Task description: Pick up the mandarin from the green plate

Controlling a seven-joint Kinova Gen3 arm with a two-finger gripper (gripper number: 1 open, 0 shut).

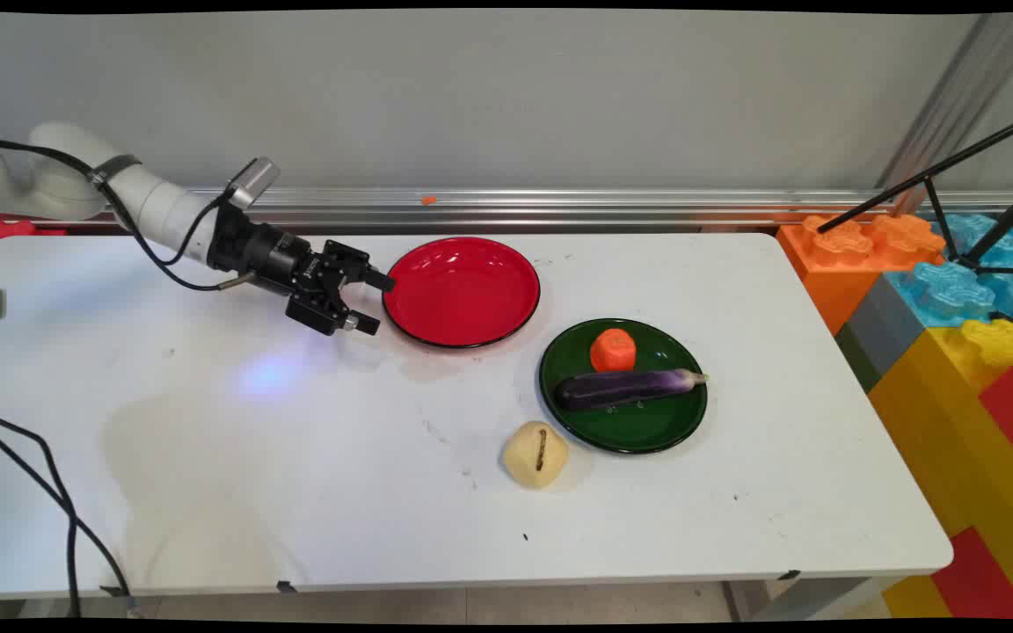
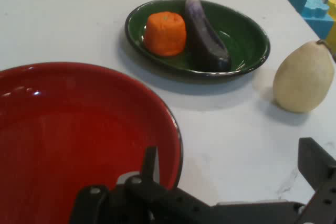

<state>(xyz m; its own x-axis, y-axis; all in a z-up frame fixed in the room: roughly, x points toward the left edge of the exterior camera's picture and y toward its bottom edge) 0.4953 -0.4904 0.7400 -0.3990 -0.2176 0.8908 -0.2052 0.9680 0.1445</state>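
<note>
Red plate on the white table, its left rim just beyond and below the spread, empty fingers of the gripper.
A low finger could catch the rim and tip it; bare table lies left, the green plate and pear right.

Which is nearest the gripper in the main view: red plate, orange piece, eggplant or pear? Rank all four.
From the gripper:
1. Red plate, right beside its fingertips.
2. Pear and orange piece, too close to call: pear on the bare table, orange piece on the green plate.
3. Eggplant, lying across the green plate.
</note>
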